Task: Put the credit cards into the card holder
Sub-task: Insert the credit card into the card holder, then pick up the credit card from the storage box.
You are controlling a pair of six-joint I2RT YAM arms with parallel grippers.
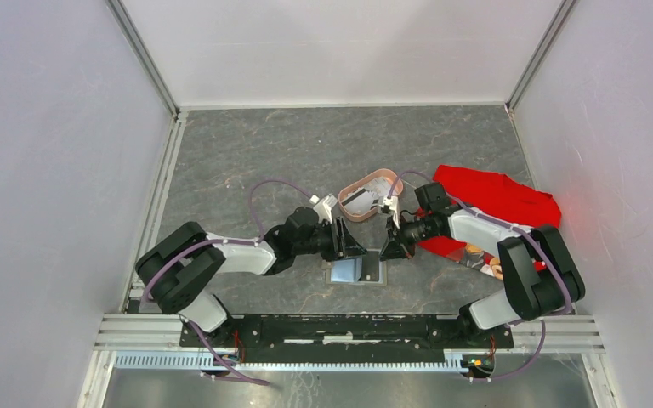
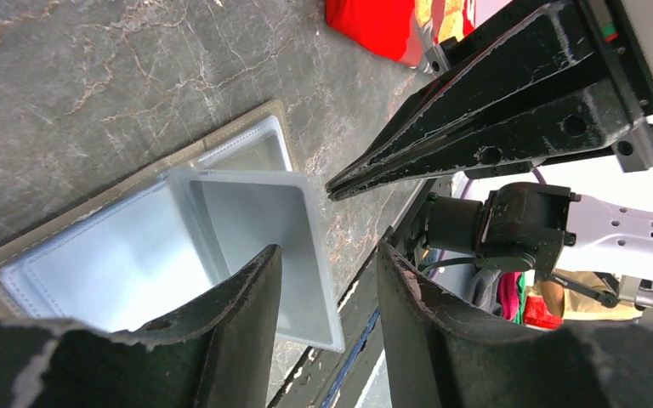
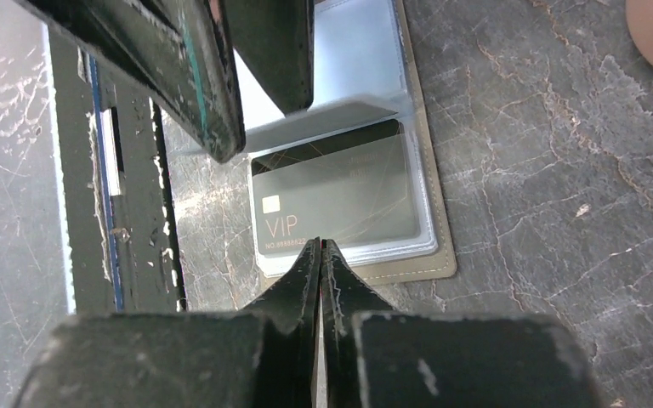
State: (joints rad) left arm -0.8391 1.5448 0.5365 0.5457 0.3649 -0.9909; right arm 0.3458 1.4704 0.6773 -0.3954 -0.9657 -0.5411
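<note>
The olive-grey card holder (image 1: pixel 355 270) lies open on the table between both grippers. In the right wrist view a dark grey credit card (image 3: pixel 336 191) marked VIP sits inside the holder's clear pocket (image 3: pixel 425 242). Another clear pocket leaf (image 2: pixel 255 229) stands lifted from the card holder (image 2: pixel 119 255). My left gripper (image 2: pixel 327 263) is open at that leaf, one of its fingers (image 2: pixel 251 314) in front of it. Over the holder's right edge my right gripper (image 3: pixel 320 244) is shut, with nothing seen between its tips. More cards (image 1: pixel 358 198) lie in the pink tray.
The pink oval tray (image 1: pixel 372 177) stands just behind the holder. A red cloth (image 1: pixel 497 197) and small coloured items lie at the right under the right arm. The black base rail (image 1: pixel 340 327) runs along the near table edge.
</note>
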